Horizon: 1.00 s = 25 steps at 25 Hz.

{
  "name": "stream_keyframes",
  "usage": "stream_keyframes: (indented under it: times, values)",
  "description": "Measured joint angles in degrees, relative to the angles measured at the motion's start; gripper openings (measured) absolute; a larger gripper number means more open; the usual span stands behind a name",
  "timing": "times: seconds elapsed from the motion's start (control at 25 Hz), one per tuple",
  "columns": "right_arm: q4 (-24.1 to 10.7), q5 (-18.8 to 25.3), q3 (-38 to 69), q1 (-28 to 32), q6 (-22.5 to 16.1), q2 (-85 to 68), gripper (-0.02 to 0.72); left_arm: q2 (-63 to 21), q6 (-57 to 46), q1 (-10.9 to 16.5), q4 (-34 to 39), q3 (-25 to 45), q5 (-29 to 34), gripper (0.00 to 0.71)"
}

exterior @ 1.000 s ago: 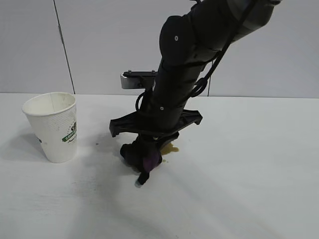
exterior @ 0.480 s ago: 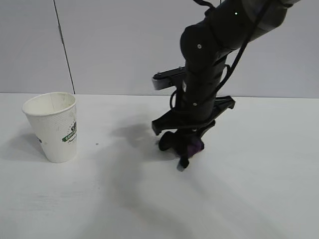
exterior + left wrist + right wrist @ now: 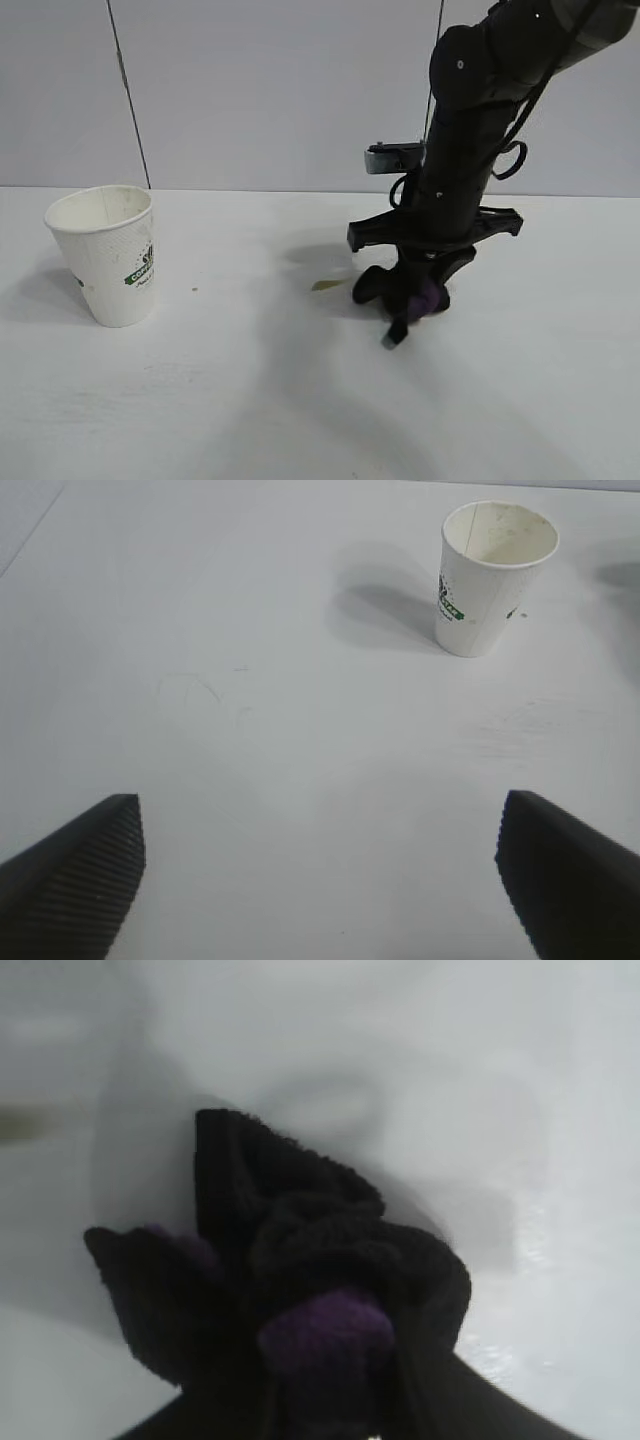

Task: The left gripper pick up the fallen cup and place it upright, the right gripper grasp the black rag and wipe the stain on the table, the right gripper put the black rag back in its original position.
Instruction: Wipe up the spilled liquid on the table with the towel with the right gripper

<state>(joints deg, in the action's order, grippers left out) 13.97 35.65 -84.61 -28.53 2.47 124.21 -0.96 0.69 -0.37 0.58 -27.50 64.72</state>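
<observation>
The white paper cup [image 3: 108,255] stands upright at the left of the white table [image 3: 200,400]; it also shows in the left wrist view [image 3: 490,575], far from my left gripper [image 3: 320,870], which is open and empty over bare table. My right gripper [image 3: 415,290] is shut on the black rag [image 3: 400,295], whose purple patch shows, pressed low on the table right of centre. The rag fills the lower middle of the right wrist view [image 3: 300,1280]. A thin brownish-olive smear of the stain [image 3: 326,285] lies just left of the rag.
A tiny dark speck [image 3: 194,291] lies on the table right of the cup. A grey wall [image 3: 250,90] stands behind the table's far edge.
My right gripper has dragged the rag to the right across the table, over the spot where the stain lay. The yellow blotch is reduced to a thin smear. The cup has not moved.
</observation>
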Motion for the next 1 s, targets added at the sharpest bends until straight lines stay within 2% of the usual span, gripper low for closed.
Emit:
stream_keyframes:
  times: [0.2, 0.36, 0.52, 0.64, 0.76, 0.88, 1.0]
  values:
    - [0.6, -10.4, 0.1, -2.4, 0.2, 1.3, 0.136, 0.0, 0.0, 0.0, 0.0, 0.0, 0.0, 0.687]
    - [-0.1, -14.9, 0.1, -2.4, -0.8, 3.2, 0.136, 0.0, 0.0, 0.0, 0.0, 0.0, 0.0, 0.687]
    - [-0.9, -16.4, -0.2, -1.9, -1.4, 4.0, 0.136, 0.0, 0.0, 0.0, 0.0, 0.0, 0.0, 0.687]
    - [-1.4, -14.9, -0.8, 0.1, -2.5, 4.0, 0.136, 0.0, 0.0, 0.0, 0.0, 0.0, 0.0, 0.687]
    - [-3.4, -10.1, -2.9, 3.9, -2.5, 4.1, 0.136, 0.0, 0.0, 0.0, 0.0, 0.0, 0.0, 0.687]
    - [-6.6, -4.3, -5.5, 7.6, -2.5, 4.5, 0.136, 0.0, 0.0, 0.0, 0.0, 0.0, 0.0, 0.687]
    - [-11.7, 1.3, -7.9, 10.6, -3.3, 4.7, 0.136, 0.0, 0.0, 0.0, 0.0, 0.0, 0.0, 0.687]
